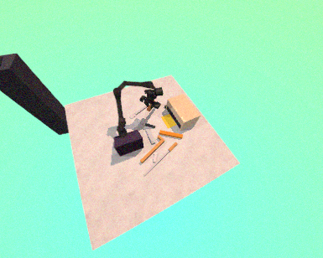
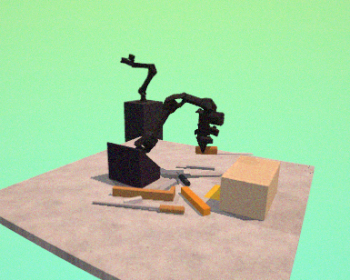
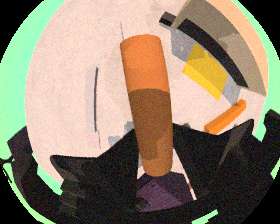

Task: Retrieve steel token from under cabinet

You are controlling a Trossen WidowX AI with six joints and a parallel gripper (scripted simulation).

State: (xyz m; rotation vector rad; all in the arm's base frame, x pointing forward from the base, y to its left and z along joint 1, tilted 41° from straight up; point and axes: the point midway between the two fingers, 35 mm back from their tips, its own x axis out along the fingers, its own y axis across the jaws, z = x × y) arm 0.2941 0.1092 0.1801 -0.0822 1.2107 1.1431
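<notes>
My gripper [image 1: 150, 105] [image 2: 203, 150] [image 3: 152, 129] is shut on an orange handle [image 1: 149, 108] [image 2: 211, 150] [image 3: 146, 65], above the table. A thin rod [image 2: 235, 154] runs on from this handle; its far end is hard to make out. The tan cabinet [image 1: 184, 109] [image 2: 249, 186] [image 3: 241, 45] stands to one side of the gripper, with a dark slot [image 3: 211, 47] low on its front. The yellow marked area [image 1: 169, 121] [image 2: 213, 193] [image 3: 203, 70] lies in front of it. I cannot make out the steel token in any view.
An orange bar [image 1: 170, 134] [image 2: 195, 200] [image 3: 226, 117] lies near the marked area. A hooked orange stick [image 1: 152, 152] [image 2: 143, 194] and another orange-handled rod [image 1: 173, 147] [image 2: 172, 209] lie beyond it. A black piece [image 1: 150, 126] [image 2: 184, 179] and a grey bar [image 2: 195, 168] lie near the arm.
</notes>
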